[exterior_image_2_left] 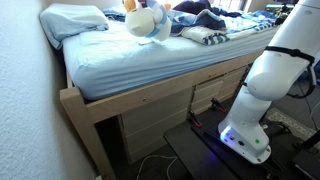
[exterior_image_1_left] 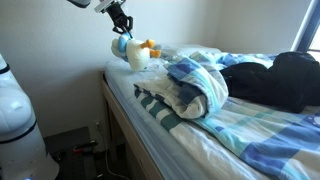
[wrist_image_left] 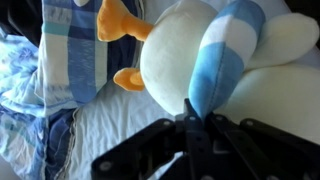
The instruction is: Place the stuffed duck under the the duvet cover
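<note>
The task is well under way. The duck (exterior_image_1_left: 138, 55) hangs at the upper left of an exterior view, above the pale sheet (exterior_image_2_left: 130, 65) near the bed's corner. It is out in the open and not covered by the duvet (exterior_image_1_left: 190, 92), which lies heaped at mid-frame. At the lower middle of the wrist view the gripper (wrist_image_left: 190, 118) looks pinched narrow on a blue-and-white striped flap of the duck, so the grasp seems made. The toy is lifted off the bed. What comes next, by my reading, is to lower it onto the open sheet and let go. The duck is plump, rounded plush, cream with orange parts. The duvet is soft, rumpled cloth in broad blue and white stripes. The bed frame (exterior_image_2_left: 130, 110) is plain pale wood with square edges.
</note>
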Controlling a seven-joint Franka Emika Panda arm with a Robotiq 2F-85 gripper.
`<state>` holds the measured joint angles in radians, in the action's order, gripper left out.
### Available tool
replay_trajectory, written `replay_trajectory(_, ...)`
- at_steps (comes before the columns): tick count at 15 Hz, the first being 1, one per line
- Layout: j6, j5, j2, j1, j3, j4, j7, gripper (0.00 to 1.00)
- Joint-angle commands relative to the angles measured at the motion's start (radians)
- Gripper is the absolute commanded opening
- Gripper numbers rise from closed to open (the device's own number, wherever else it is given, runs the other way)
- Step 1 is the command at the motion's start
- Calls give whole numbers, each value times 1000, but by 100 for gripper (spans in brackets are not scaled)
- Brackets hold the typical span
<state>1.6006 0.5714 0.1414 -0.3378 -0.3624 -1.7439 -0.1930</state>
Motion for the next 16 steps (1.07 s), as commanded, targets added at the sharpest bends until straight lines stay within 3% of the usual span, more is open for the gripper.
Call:
replay_trajectory(1, -10, 61, 28, 21, 14, -40, -20, 2)
replay_trajectory(8, 49, 205, 6, 29, 32, -61, -93, 2)
replay_trajectory(16, 239, 200, -68, 29, 38, -191, -97, 2)
